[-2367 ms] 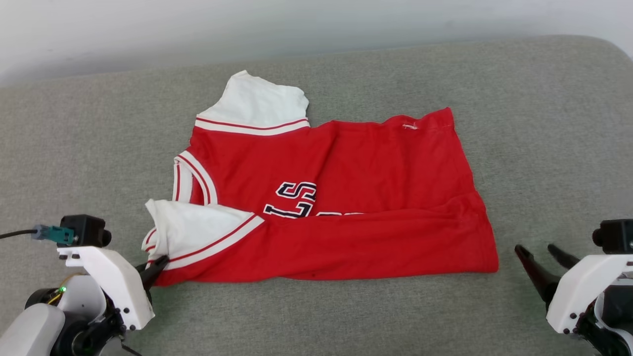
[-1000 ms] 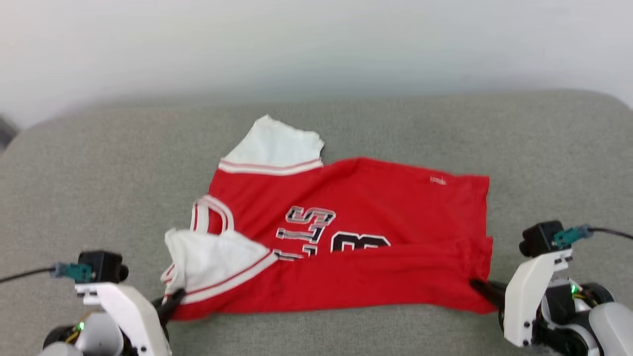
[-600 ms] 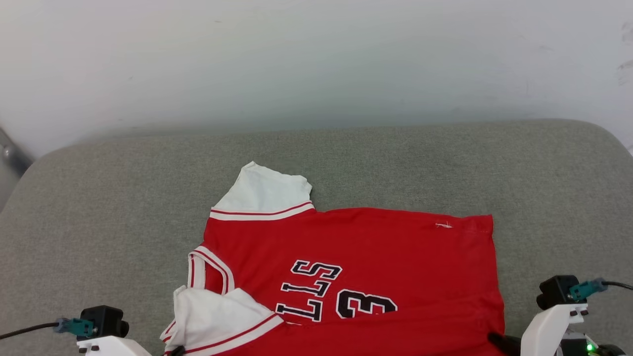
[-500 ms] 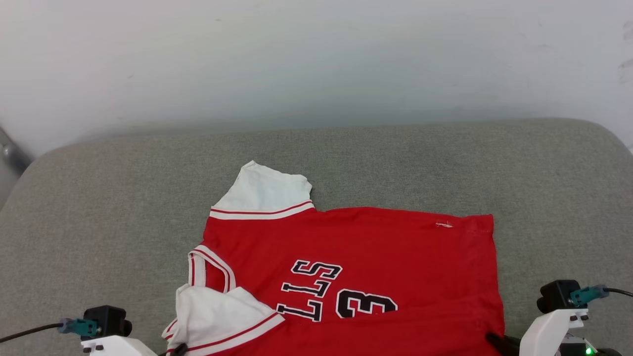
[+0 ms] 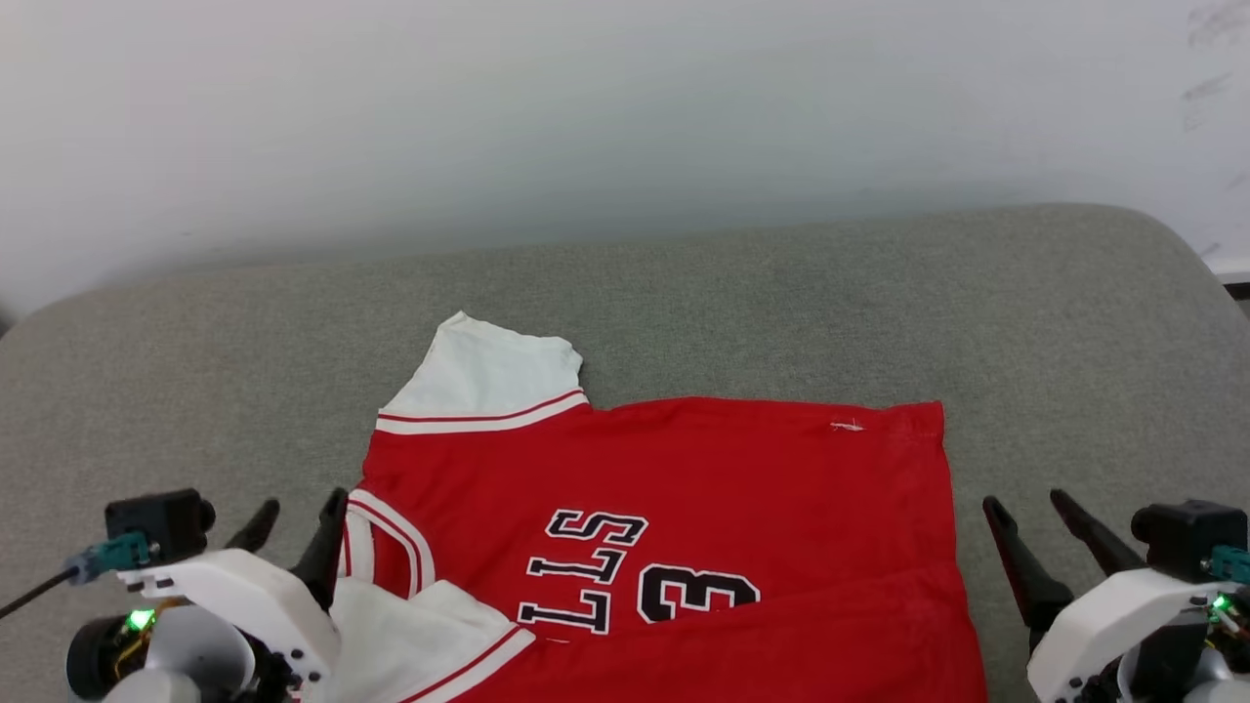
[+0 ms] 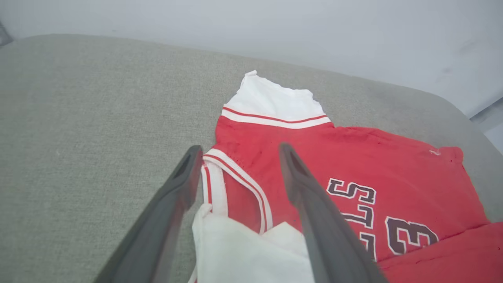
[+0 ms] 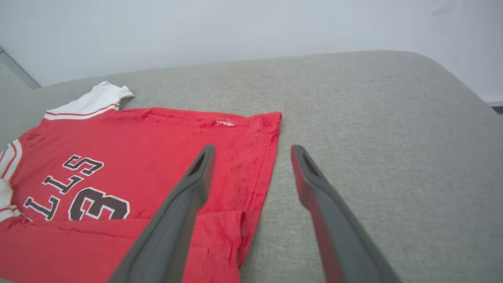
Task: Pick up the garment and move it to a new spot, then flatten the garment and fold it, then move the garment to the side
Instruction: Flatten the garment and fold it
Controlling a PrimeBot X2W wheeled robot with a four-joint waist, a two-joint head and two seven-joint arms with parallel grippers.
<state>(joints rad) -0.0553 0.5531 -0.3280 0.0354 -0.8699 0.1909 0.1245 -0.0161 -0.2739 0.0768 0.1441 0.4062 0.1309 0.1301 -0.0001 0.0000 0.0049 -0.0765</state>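
Red garment (image 5: 703,469) lies on grey cushion (image 5: 781,293), lettering up, near edge folded over. Left gripper (image 5: 301,503) over collar, right gripper (image 5: 1025,500) just beside hem. Both have fingers spread, empty.

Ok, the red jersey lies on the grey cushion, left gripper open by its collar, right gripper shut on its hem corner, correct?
No. The right gripper is open, fingers apart by the hem of the red jersey, gripping nothing; the right wrist view shows it. The rest stands.
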